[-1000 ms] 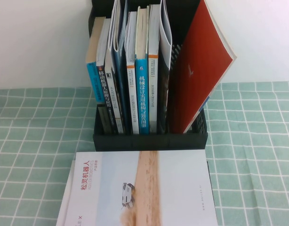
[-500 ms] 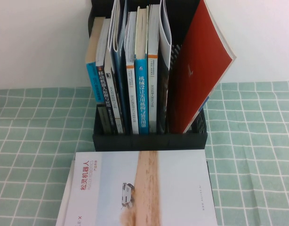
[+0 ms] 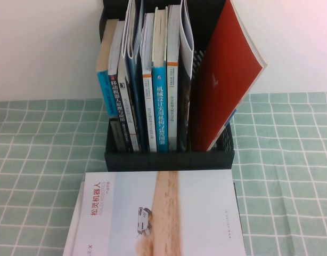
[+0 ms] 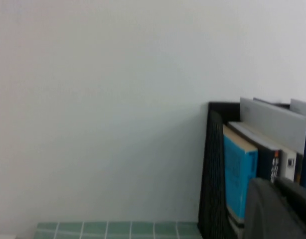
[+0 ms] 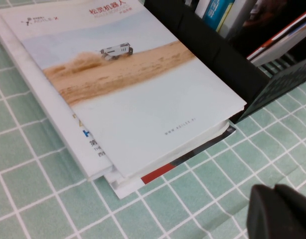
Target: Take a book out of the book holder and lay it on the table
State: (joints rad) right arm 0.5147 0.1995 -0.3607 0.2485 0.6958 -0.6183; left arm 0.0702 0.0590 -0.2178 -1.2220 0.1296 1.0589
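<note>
The book (image 3: 163, 213), white with a tan band, a small robot picture and a red title, lies flat on the table (image 3: 35, 160) just in front of the book holder (image 3: 169, 159). It rests on top of other flat publications. Neither gripper shows in the high view. In the right wrist view the book (image 5: 138, 84) lies beside the holder (image 5: 213, 55), and my right gripper (image 5: 275, 191) hovers shut and empty over the checked cloth (image 5: 33, 199), off the book's corner. My left gripper (image 4: 275, 186) is shut and empty, by the holder's (image 4: 210, 169) outer left side.
The holder stands against the white wall, packed with several upright books, and a red-covered book (image 3: 227, 80) leans in its right slot. Under the book lie a white magazine (image 5: 68, 134) and another publication with a red-and-black edge (image 5: 163, 172). Checked cloth spreads to both sides.
</note>
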